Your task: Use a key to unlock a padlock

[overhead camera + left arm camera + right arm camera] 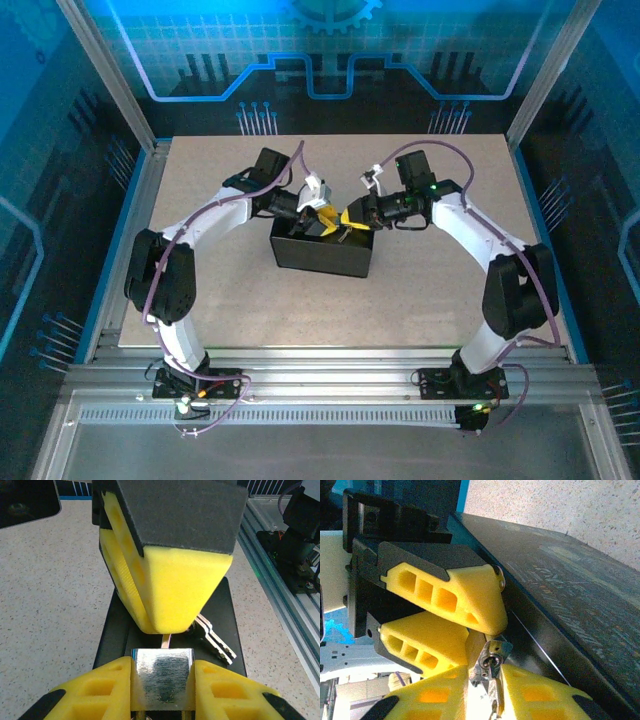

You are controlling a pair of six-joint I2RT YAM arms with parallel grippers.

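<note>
In the left wrist view my left gripper [162,672] is shut on the padlock [162,680], its shiny metal body pinched between the two yellow pads. The key [166,641] sticks out of the padlock's end. My right gripper [167,627] hangs right over the key. In the right wrist view the key [494,692] sits in the keyhole of the padlock [492,661]. My right gripper [484,672] stands slightly open around it, with a bright gap beside the key. From above, the left gripper [325,222] and the right gripper [347,220] meet over the box.
A black box [322,252] lies under both grippers at mid-table, and its dark lid [560,595] runs close beside the right fingers. Spare keys [215,639] on a ring hang over the box [225,605]. Aluminium rails [280,595] border the speckled table.
</note>
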